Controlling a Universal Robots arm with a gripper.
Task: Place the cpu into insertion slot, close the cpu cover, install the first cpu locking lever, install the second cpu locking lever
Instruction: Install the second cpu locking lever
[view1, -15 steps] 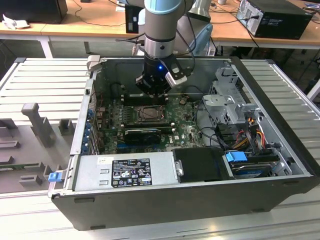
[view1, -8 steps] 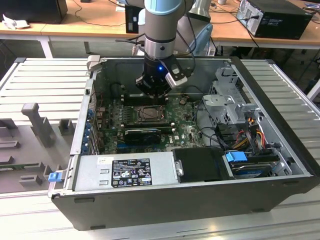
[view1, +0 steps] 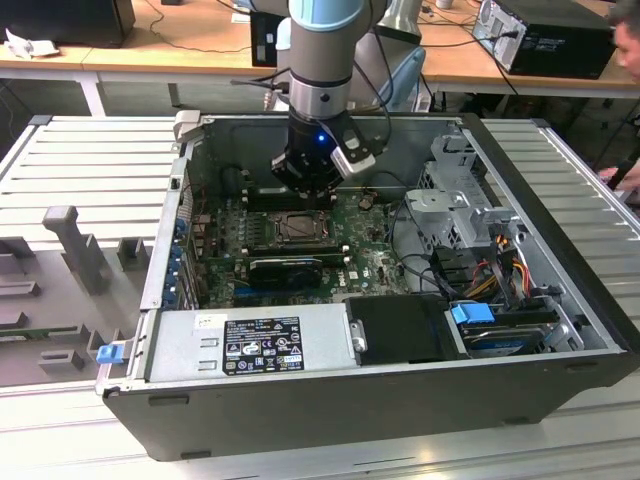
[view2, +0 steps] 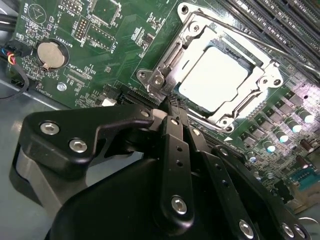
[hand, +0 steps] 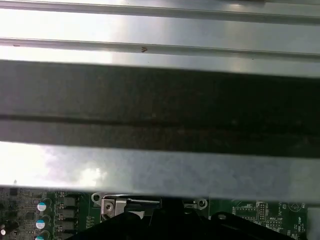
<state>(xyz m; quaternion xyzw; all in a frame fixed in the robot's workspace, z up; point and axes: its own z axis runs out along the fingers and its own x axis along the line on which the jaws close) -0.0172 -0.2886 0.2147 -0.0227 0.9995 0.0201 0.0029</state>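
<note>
In the second wrist view the pale cpu lies flat in the insertion slot on the green board. The silvery cpu cover is down around it, and the chip shows through its window. A thin metal lever rod runs along one side of the socket. My gripper has its black fingers pressed together, with the tips at a corner of the socket frame and nothing visible between them. In the exterior view the gripper hangs just behind the socket, inside the open computer case.
Long black memory slots lie beside the socket, and a coin battery sits on the board. The case walls, a drive cage, cables and the power supply surround the board. A person's arm is at the exterior view's right.
</note>
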